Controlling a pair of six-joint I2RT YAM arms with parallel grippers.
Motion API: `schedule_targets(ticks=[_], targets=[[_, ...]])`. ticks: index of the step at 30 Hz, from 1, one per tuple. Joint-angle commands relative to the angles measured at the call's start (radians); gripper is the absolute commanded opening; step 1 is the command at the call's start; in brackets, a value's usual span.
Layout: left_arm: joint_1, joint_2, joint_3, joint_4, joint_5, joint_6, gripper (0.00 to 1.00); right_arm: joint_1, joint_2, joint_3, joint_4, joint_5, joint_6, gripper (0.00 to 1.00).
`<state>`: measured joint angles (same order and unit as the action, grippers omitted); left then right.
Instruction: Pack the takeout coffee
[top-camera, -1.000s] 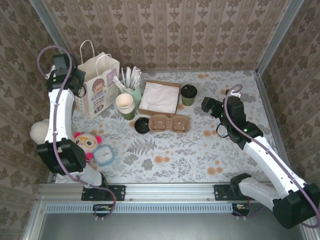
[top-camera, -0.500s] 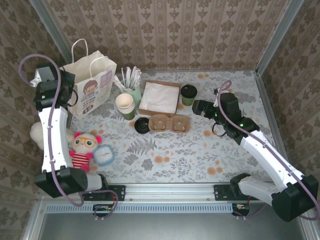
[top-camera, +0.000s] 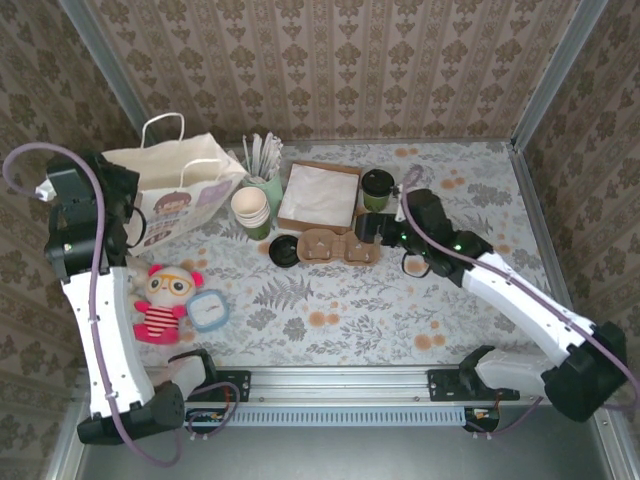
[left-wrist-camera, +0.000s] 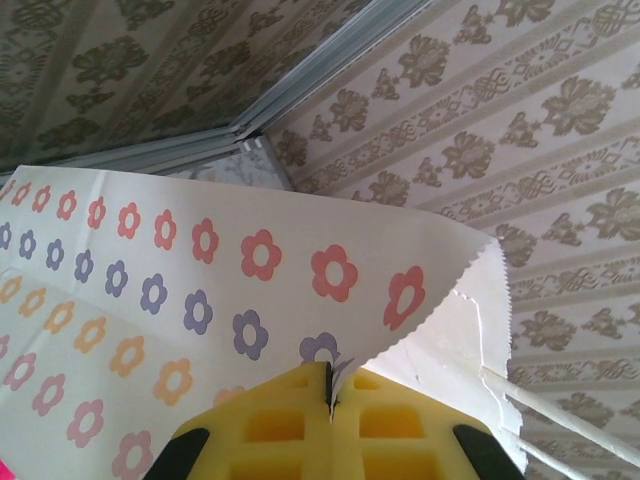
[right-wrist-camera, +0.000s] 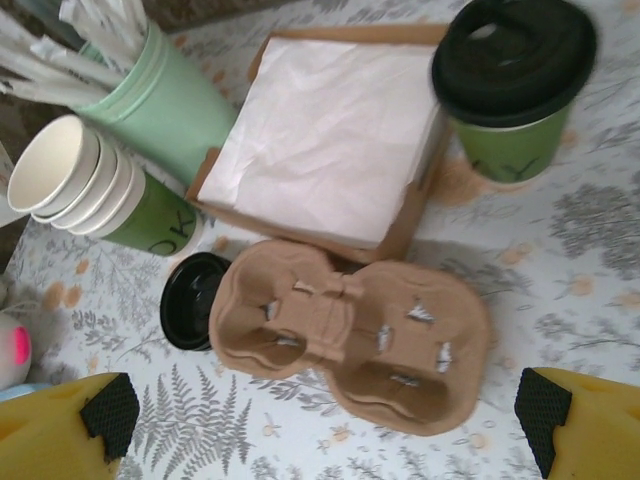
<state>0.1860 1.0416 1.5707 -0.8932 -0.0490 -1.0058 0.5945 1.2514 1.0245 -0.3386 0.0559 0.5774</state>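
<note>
Carrier: empty, near-centre | Right gripper: fingers wide, holding nothing, above carrier | Left gripper: pinched on bag edge, far left | Coffee: upright, lidded, just beyond carrier, straight beyond right fingers; right arm nearer.

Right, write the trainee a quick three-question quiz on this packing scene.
1. True or false: the takeout coffee already sits in the cup carrier.
2. What does the left gripper pinch? A the paper bag; B the cup carrier; C the takeout coffee.
3. Fill in: the right gripper, above the carrier, has its jaws ____.
Key: 1 false; 2 A; 3 open.
</note>
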Motion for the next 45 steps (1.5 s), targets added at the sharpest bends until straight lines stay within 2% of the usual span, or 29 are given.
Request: schedule_targets(ticks=[1,3,5,8,14,15,20,25,28,31,34,37,41,45], targets=[[0.009,-0.043,0.016,-0.143,-0.047,0.088,0.0,0.043,0.098,0.042,-0.002,0.073,0.15,0.98],[0.009,-0.067,0.03,-0.196,-0.072,0.121,0.0,0.059,0.213,0.093,-0.006,0.037,0.185,0.95],[0.011,-0.08,0.037,-0.238,-0.05,0.145,0.0,0.07,0.326,0.189,-0.068,-0.007,0.159,0.9],[0.01,-0.088,0.04,-0.299,0.036,0.156,0.0,0.098,0.457,0.307,-0.192,0.079,0.147,0.9],[0.004,-0.132,-0.068,-0.338,0.218,0.105,0.0,0.103,0.605,0.419,-0.283,0.134,0.123,0.83],[0.004,-0.13,-0.066,-0.354,0.232,0.101,0.0,0.105,0.618,0.423,-0.279,0.128,0.13,0.8],[-0.002,-0.12,-0.014,-0.49,0.3,0.142,0.0,0.107,0.672,0.411,-0.262,0.181,0.179,0.78],[-0.023,-0.129,-0.029,-0.52,0.363,0.176,0.0,0.106,0.753,0.467,-0.26,0.176,0.155,0.7],[-0.046,-0.166,-0.138,-0.438,0.444,0.158,0.0,0.101,0.779,0.471,-0.258,0.168,0.154,0.62],[-0.11,-0.218,-0.286,-0.315,0.511,0.075,0.0,0.09,0.762,0.426,-0.23,0.154,0.117,0.56],[-0.215,-0.229,-0.339,-0.26,0.461,0.034,0.0,0.072,0.704,0.357,-0.204,0.149,0.056,0.51],[-0.335,-0.199,-0.349,-0.259,0.375,0.012,0.0,0.036,0.64,0.283,-0.175,0.135,0.006,0.47],[-0.516,-0.13,-0.365,-0.167,0.342,-0.019,0.0,-0.021,0.533,0.175,-0.177,0.133,-0.056,0.45],[-0.626,-0.036,-0.265,-0.21,0.286,0.021,0.0,-0.076,0.434,0.081,-0.182,0.122,-0.093,0.45]])
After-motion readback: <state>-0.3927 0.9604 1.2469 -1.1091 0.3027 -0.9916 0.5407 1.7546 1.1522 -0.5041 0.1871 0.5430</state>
